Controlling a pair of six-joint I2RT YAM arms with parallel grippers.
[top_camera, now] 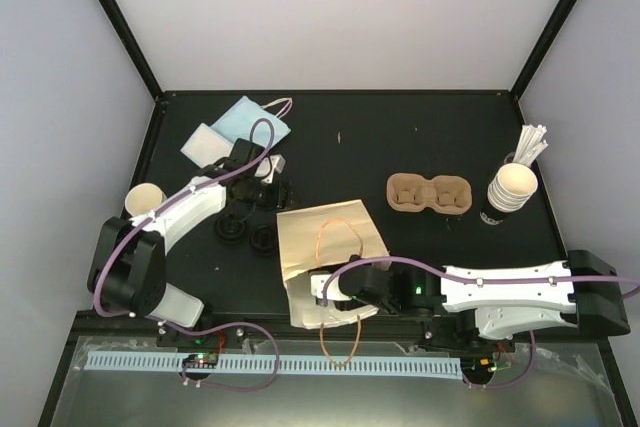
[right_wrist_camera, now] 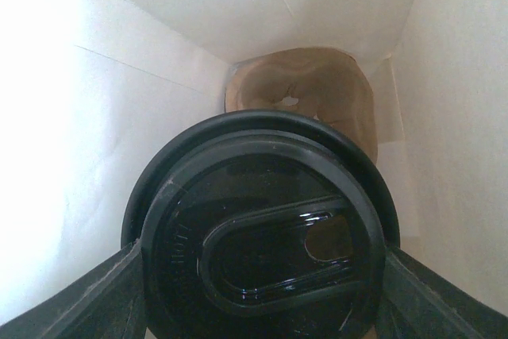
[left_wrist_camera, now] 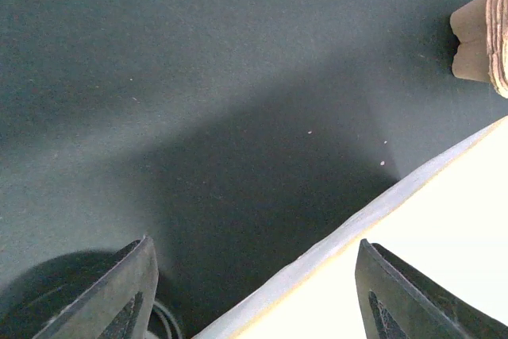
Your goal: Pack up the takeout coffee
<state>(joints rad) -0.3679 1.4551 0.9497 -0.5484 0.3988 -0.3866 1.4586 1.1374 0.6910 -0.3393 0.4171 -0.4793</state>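
Note:
A single cream paper cup stands at the table's left beside the left arm. A brown paper bag with orange handles lies on its side in the middle. My right gripper reaches into the bag's mouth. In the right wrist view it is shut on the takeout coffee's black lid; the cup under the lid is hidden. A brown pulp carrier lies at the bag's far end. My left gripper hangs open over the bag's upper left edge, holding nothing.
Two loose black lids lie left of the bag. A second pulp carrier sits right of centre, next to a stack of cups with white sticks. Blue and white packets lie at the back left.

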